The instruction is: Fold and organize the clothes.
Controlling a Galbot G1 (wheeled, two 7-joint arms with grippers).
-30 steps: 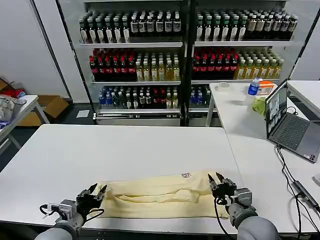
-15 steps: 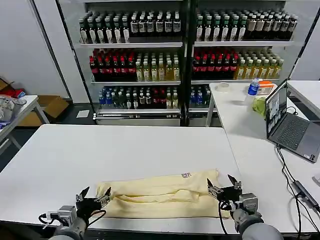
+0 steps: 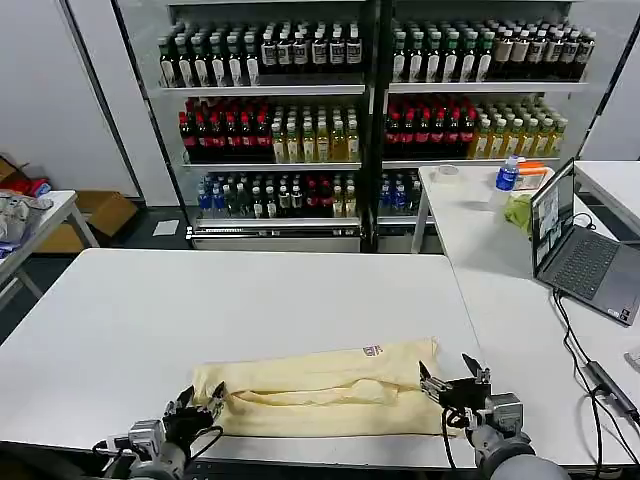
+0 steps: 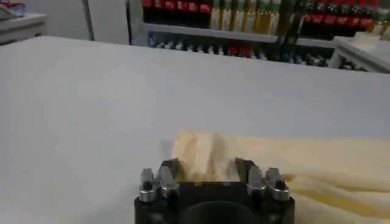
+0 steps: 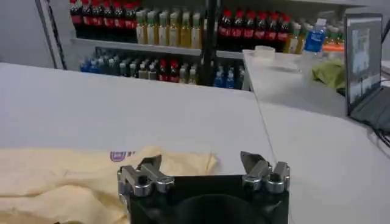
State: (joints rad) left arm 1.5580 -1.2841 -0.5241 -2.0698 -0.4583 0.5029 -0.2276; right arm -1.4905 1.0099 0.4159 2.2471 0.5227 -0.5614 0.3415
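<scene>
Both grippers sit at the near edge of the white table [image 3: 200, 300], one at each end of the pale yellow, soft-fabric T-shirt [image 3: 320, 392], which lies folded into a long band across the table's near part. Left gripper [image 3: 196, 408] has its fingers spread apart at the shirt's left end, holding nothing; right gripper [image 3: 452, 381] is likewise spread wide beside the right end, empty.

Judging by its creases and slack edges, the shirt is light and limp. It will sag and slide on the smooth top, so a pinch through the doubled layers at each end corner looks the surest hold, with both ends lifted together.

From the left wrist, the shirt's rounded end [image 4: 201, 155] lies just ahead, between the open fingers. From the right wrist, the small neck label with a reddish mark [image 5: 119, 156] reads clearly near the fingertips. Overhead, the whole band shows, with both grippers placed against it.
</scene>
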